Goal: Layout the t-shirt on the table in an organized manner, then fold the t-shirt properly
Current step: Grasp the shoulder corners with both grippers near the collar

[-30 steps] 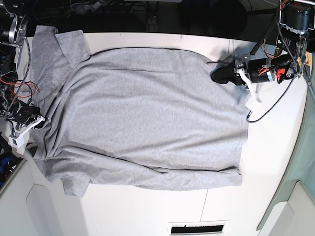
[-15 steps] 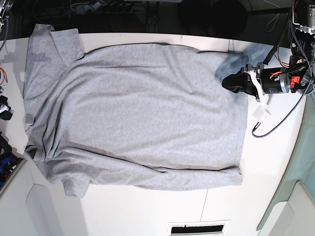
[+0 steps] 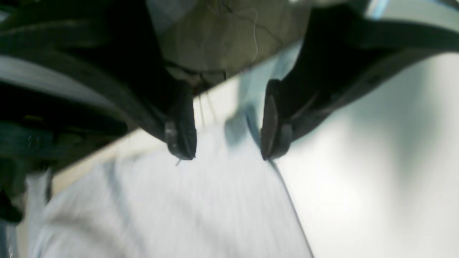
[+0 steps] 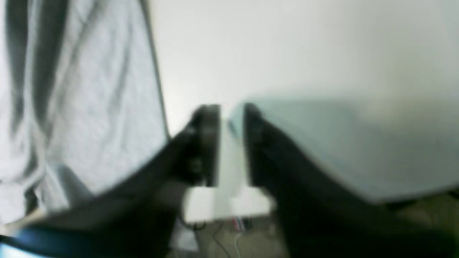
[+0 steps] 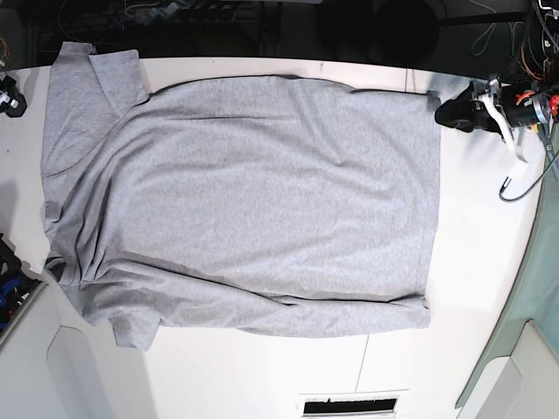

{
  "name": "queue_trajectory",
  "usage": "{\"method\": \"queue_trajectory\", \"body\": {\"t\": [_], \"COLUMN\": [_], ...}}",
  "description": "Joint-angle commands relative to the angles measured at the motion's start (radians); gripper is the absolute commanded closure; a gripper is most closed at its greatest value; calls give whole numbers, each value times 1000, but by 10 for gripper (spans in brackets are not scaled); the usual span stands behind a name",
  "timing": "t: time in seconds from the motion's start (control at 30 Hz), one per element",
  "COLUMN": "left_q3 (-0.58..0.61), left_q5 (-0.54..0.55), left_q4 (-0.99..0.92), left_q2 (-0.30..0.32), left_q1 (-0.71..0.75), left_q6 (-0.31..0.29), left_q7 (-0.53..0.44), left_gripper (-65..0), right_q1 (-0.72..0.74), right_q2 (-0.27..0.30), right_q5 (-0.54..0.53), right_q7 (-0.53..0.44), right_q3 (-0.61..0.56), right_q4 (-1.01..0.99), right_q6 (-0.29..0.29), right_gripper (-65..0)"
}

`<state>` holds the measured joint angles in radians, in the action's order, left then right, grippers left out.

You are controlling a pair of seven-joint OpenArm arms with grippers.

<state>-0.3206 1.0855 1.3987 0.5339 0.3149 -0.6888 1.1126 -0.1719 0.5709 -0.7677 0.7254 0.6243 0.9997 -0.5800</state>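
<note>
The grey t-shirt lies spread flat on the white table, plain side up, sleeves at the left and hem at the right. My left gripper hovers just off the hem's far right corner. In the left wrist view this gripper is open with nothing between its fingers, above the t-shirt edge. My right gripper is blurred but shows a gap with only table behind it, beside the t-shirt. The right arm barely shows at the left edge.
A green-grey cloth hangs along the right edge. A black cable loops on the table under the left arm. A dark vent slot sits at the front. Dark clutter and wiring lie behind the table's far edge.
Both grippers opened and let go of the t-shirt. The left gripper drew back up and right off the hem corner; the right arm pulled away to the far left edge. The hem now lies flatter.
</note>
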Motion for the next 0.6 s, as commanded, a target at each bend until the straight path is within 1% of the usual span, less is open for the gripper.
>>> {"method": "queue_trajectory", "body": {"t": [0.0, 0.03, 0.07, 0.27, 0.3, 0.4, 0.5, 0.57], "left_q3": [-8, -7, -7, -7, -7, -7, -7, -7], "left_q5": [-1, -18, -34, -109, -120, -126, -125, -125], "left_q4": [14, 13, 11, 5, 5, -6, -8, -8], "left_q2": [21, 21, 21, 17, 14, 3, -6, -7], "left_q1": [2, 10, 18, 20, 20, 21, 21, 20], "left_q6": [-9, -9, -9, -9, -9, -9, -9, -9], "left_q7": [-15, -27, -44, -116, -118, -117, -110, -110], "left_gripper": [-328, -328, -328, -332, -335, -395, -398, -398], "right_q1": [-5, -9, -9, -9, -9, -9, -9, -10], "right_q2": [30, 30, 29, 24, 24, 24, 18, 4], "right_q5": [-2, -3, 0, -45, -50, -71, -81, -81], "right_q7": [-3, -2, 3, 66, 69, 83, 98, 111], "right_q3": [8, 8, 8, -27, -40, -86, -135, -154], "right_q4": [16, 16, 16, 16, 16, 16, 16, 16], "right_q6": [-1, -1, -1, -13, -12, -12, -19, -19], "right_gripper": [-285, -316, -321, -321, -321, -320, -319, -319]}}
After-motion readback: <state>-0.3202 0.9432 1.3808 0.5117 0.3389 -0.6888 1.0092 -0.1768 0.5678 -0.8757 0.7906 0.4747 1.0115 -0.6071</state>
